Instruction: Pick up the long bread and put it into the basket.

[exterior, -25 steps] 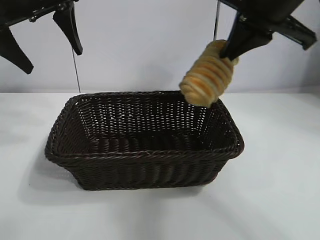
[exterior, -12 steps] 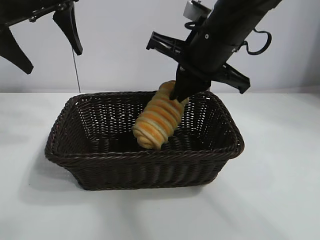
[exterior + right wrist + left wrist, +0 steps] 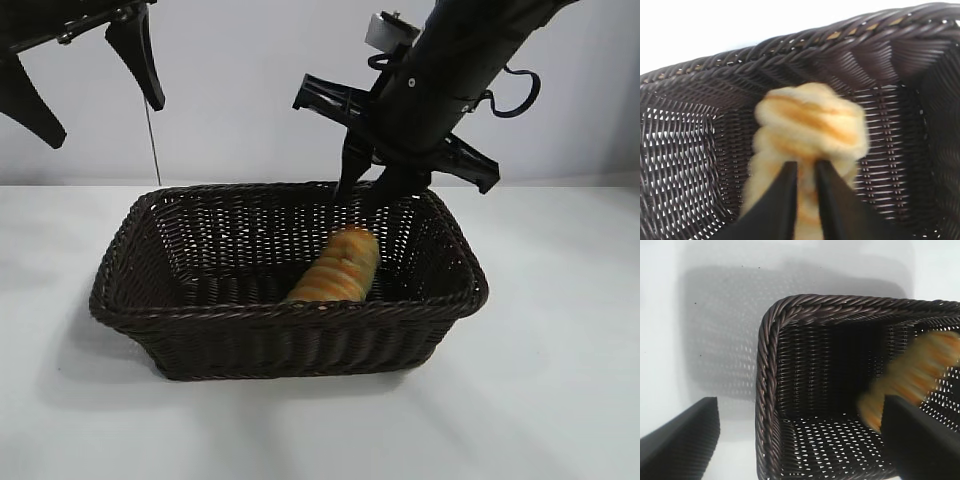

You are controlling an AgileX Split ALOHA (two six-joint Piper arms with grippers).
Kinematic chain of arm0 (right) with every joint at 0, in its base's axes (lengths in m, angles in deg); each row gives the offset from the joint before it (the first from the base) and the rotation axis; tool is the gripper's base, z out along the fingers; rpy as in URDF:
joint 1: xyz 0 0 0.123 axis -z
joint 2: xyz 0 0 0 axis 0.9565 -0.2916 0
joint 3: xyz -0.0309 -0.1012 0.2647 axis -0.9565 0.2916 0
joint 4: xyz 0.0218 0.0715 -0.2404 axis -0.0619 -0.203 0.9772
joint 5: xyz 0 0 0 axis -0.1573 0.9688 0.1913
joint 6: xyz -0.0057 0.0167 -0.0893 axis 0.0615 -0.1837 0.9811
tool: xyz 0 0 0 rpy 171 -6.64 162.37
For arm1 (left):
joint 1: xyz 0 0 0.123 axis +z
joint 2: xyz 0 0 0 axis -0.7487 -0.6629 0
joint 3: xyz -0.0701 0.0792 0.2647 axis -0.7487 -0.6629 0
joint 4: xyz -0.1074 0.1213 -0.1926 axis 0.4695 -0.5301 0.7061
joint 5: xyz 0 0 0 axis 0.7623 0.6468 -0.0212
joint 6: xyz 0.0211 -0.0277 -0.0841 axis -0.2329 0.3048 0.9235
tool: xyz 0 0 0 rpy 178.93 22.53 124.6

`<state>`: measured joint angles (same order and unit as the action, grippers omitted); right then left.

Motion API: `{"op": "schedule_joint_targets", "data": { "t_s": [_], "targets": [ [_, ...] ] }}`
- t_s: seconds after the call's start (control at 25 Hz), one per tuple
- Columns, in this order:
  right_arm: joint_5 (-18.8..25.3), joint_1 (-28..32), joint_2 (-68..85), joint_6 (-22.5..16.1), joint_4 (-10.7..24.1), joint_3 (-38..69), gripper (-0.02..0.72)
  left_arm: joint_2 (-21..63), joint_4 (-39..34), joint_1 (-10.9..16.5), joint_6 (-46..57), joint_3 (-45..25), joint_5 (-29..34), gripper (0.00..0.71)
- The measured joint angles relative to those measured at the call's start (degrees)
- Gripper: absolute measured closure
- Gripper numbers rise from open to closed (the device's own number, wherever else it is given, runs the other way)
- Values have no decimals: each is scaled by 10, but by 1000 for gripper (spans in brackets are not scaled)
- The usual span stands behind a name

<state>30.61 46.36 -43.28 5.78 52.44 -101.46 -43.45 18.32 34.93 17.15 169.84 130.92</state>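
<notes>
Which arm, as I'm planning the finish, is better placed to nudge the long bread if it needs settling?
Right: the right claw hangs just above the long bread in the basket; the left claw is parked high, off its other end.

Lighting: bright, even, overhead. Shadow: soft, on counter (image 3: 560, 400) beside basket (image 3: 280, 340). Blur: long bread (image 3: 810, 130) smeared in both wrist views.
</notes>
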Motion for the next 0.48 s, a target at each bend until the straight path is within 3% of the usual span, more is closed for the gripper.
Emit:
{"op": "schedule_joint_targets", "data": {
  "t_s": [0.24,0.48],
  "targets": [
    [98,34,32,8,37,-53,68,0,0,0,0,0,3,76],
    [161,78,59,21,61,-59,59,0,0,0,0,0,4,76]
  ]
}}
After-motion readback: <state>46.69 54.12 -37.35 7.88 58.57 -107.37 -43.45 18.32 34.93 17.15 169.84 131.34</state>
